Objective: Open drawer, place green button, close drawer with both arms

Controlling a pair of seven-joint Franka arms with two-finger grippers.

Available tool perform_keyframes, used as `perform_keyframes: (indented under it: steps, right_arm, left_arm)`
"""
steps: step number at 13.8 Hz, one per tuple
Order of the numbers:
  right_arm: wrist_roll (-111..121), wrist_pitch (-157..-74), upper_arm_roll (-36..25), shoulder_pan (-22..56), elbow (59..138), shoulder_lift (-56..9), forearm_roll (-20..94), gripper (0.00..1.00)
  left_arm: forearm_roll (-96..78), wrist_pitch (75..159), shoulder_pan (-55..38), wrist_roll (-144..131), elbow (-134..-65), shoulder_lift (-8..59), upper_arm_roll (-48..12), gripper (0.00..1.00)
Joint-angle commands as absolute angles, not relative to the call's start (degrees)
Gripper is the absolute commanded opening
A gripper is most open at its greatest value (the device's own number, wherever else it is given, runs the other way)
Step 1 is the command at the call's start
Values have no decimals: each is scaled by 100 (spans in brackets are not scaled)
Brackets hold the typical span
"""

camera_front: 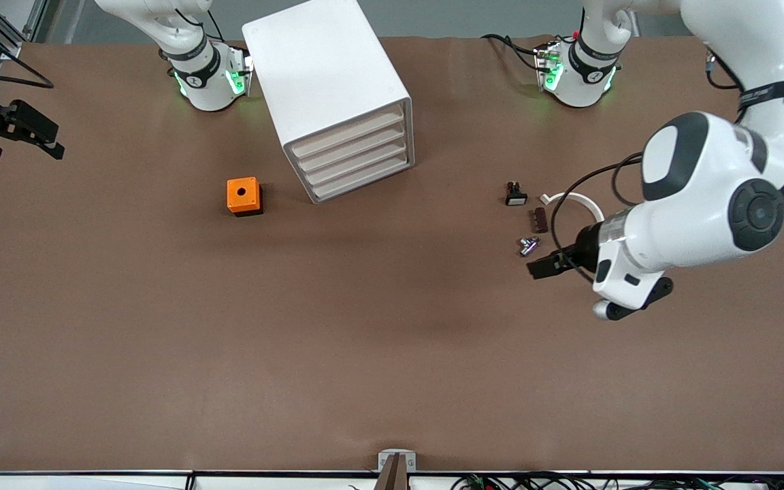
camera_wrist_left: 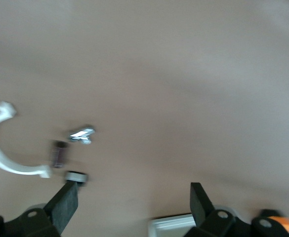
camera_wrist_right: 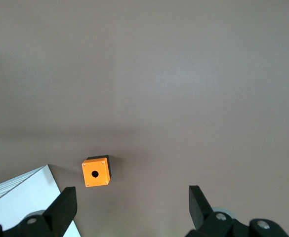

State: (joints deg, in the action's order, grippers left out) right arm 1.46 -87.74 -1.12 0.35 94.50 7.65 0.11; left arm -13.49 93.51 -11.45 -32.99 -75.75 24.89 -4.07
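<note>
- Brown surface (camera_front: 160, 340); white cabinet (camera_front: 324, 75) stands toward right arm's end, near the bases; 4 drawers all shut, lowest drawer (camera_front: 363, 180) incl.
- Orange cube (camera_front: 243, 196) w/ hole beside cabinet, slightly nearer front cam.
- Left end effector (camera_front: 546, 264) high over surface beside a cluster of small parts, toward left arm's end; fingers wide apart, holding nothing.
- Cluster: black part w/ white face (camera_front: 516, 194), white curved clip (camera_front: 572, 201), small dark brown piece (camera_front: 540, 220), silvery part (camera_front: 528, 245).
- Green-capped button: can't make out.
- Right end effector (camera_front: 14, 129) at right arm's edge of surface, waiting; fingers spread, empty.
</note>
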Motion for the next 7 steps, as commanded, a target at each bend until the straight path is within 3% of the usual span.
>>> perform_keyframes:
  steps: [1,7]
  right_arm:
    - [105,-8754,-167,88,9598,949,-26,100]
    - [105,-8648,-237,-61,9598,949,-26,100]
  left_arm:
    - [-863,9071,-1055,-2438,-8285,1778,-448,100]
    - [-642,9342,-353,-846,-9903,318,-448,100]
